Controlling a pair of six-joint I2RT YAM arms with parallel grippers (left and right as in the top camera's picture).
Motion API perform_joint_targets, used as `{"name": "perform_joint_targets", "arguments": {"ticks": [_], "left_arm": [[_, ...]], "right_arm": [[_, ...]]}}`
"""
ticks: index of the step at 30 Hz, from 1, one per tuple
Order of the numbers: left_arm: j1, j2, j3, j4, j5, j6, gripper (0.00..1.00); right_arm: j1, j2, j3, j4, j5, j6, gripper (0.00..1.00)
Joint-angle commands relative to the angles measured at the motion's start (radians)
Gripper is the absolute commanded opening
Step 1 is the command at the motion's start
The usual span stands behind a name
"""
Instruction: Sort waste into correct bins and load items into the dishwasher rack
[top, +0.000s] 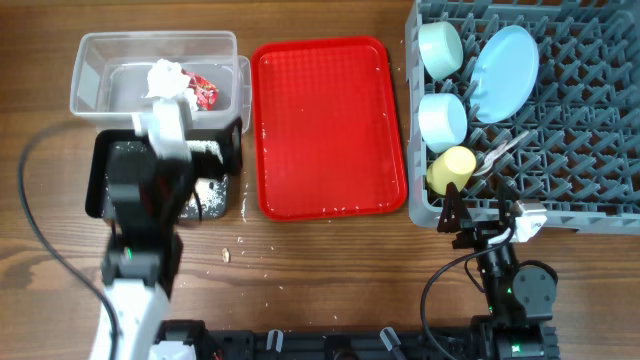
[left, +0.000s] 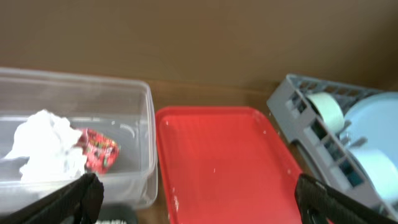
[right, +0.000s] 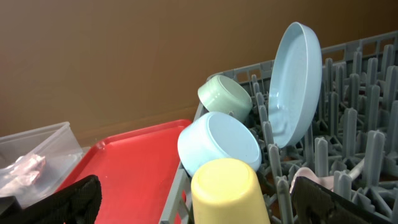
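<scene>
1. Waste first: tissue (top: 167, 78) and wrapper (top: 205, 92) both lie in the tub (top: 100, 50) at the back left of the tabletop (top: 330, 260). They're touching, with the wrapper to the tissue's right.
2. The black tray (top: 98, 170) sits just in front of the tub. Brownish-white scraps (top: 213, 190) show at its right end. The left arm (top: 150, 200) hides most of the rest, so I can't tell what else is in there.
3. A few crumbs (top: 226, 254) lie loose on the tabletop, in front of the black tray.
4. The red tray (top: 330, 125) lies flat between the bins and the rack (top: 580, 130), with just some pale specks on it.
5. The rack is loaded down its left side. The mint bowl (top: 440, 47) is at the back corner, the blue bowl (top: 443, 120) is just in front of it, and the cup (top: 452, 168) is at the near corner. Both bowls and the cup are tipped over rather than upright.
6. The plate (top: 503, 72) stands on edge between the pegs, just right of the bowls.
7. White cutlery (top: 500, 152) lies across the pegs right beside the cup. It's too small to tell fork from spoon.
8. The left hand (left: 198, 186) has its fingers spread wide with nothing between them. It's over the black tray, looking toward the tub and red tray.
9. The right hand (right: 194, 183) is also spread wide and empty. It's at the rack's near left corner, close to the cup but not touching it.
</scene>
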Motion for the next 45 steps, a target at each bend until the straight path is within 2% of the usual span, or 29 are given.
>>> {"name": "perform_joint_targets", "arguments": {"ticks": [1, 4, 10, 19, 45], "left_arm": [[0.031, -0.185, -0.235, 0.125, -0.008, 0.022, 1.00], [0.047, -0.322, -0.369, 0.175, -0.023, 0.022, 1.00], [0.049, -0.576, -0.512, 0.151, -0.057, 0.022, 1.00], [0.049, -0.867, -0.524, -0.132, -0.071, 0.022, 1.00], [0.049, -0.876, -0.524, -0.145, -0.071, 0.022, 1.00]], "right_arm": [[0.005, -0.005, -0.001, 0.003, 0.017, 0.008, 1.00], [0.005, -0.005, -0.001, 0.003, 0.016, 0.007, 1.00], [0.005, -0.005, -0.001, 0.003, 0.016, 0.008, 1.00], [0.005, -0.005, -0.001, 0.003, 0.016, 0.007, 1.00], [0.005, -0.005, -0.001, 0.003, 0.016, 0.007, 1.00]]}}
